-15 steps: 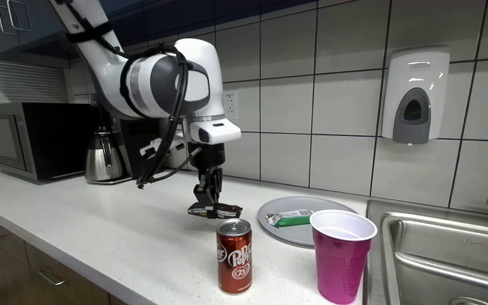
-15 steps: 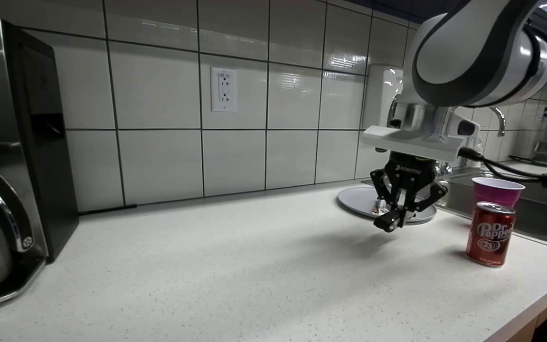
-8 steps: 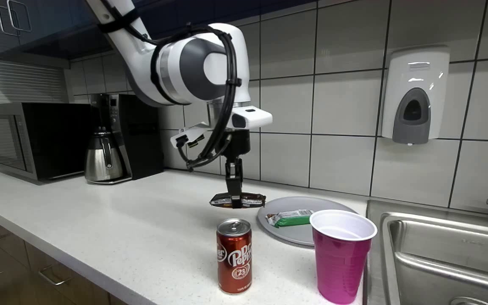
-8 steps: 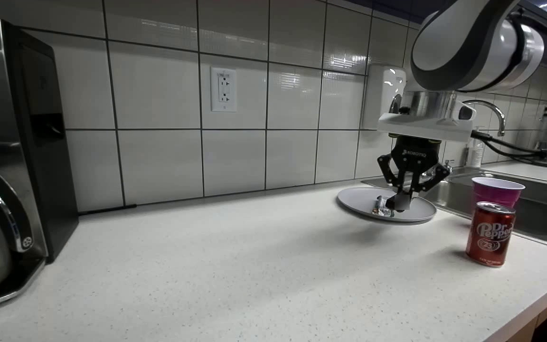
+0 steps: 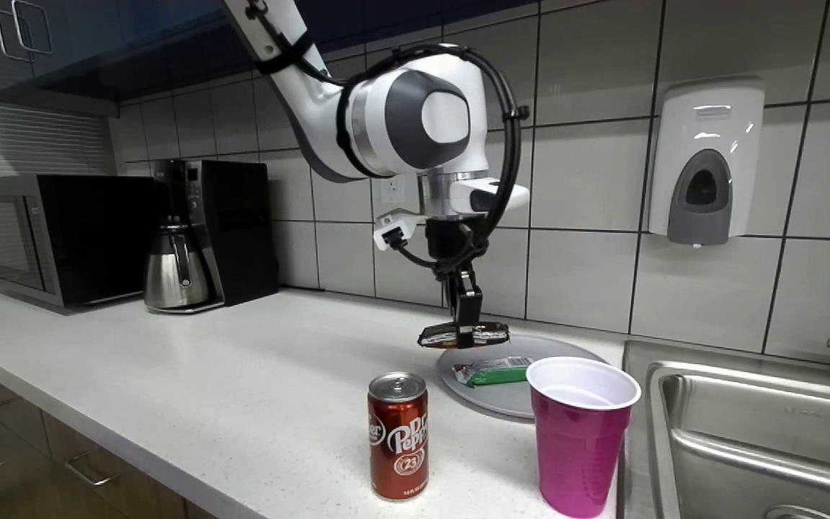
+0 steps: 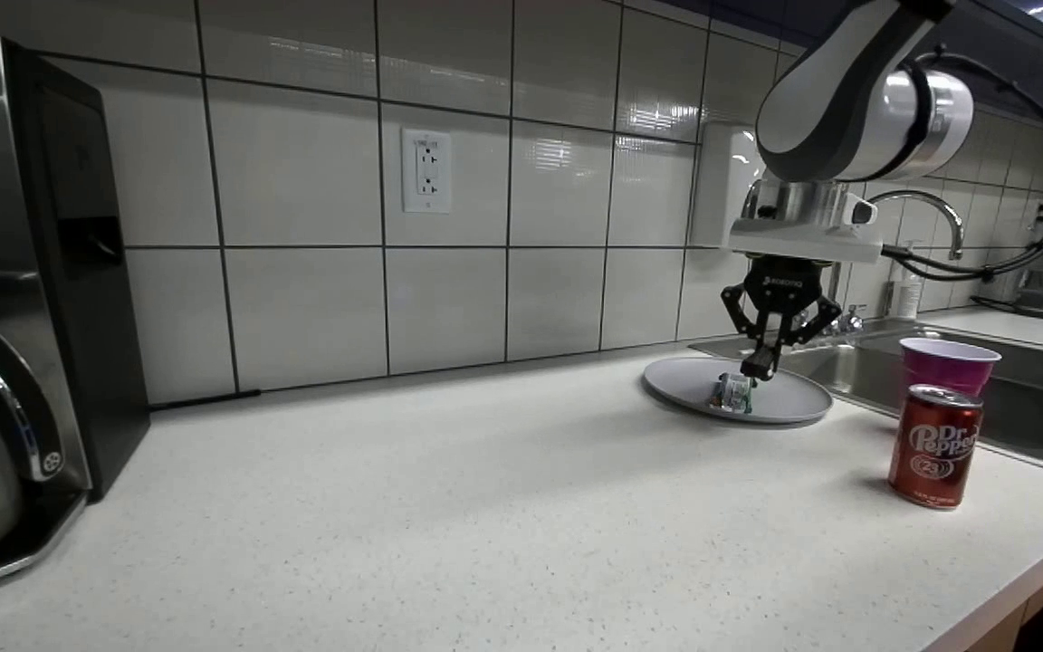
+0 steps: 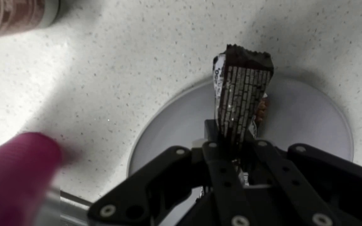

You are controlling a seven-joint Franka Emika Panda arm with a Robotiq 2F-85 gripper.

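Observation:
My gripper point(image 5: 465, 336) is shut on a dark-wrapped snack bar point(image 5: 490, 334) and holds it level, a little above a grey plate point(image 5: 501, 404). The bar sticks out on both sides of the fingers. In an exterior view the gripper point(image 6: 760, 364) is above the plate point(image 6: 680, 385), close over a green and white wrapped bar point(image 6: 733, 393) lying on it. In the wrist view the held dark bar point(image 7: 244, 94) points away from the fingers point(image 7: 231, 138) and covers most of the bar below; only a brown end of that bar point(image 7: 262, 110) and bits of wrapper show.
A red Dr Pepper can point(image 5: 398, 440) and a pink cup point(image 5: 584, 447) stand upright near the plate. A steel sink point(image 5: 768, 441) is beside the cup. A coffee maker point(image 5: 238, 231) and a microwave point(image 5: 98, 238) stand along the counter. A soap dispenser point(image 5: 707, 158) hangs on the tiled wall.
My gripper has carried the dark bar from over the counter beside the plate to above the plate, toward the sink side, and slightly up. The plate, green bar, can and cup have not moved.

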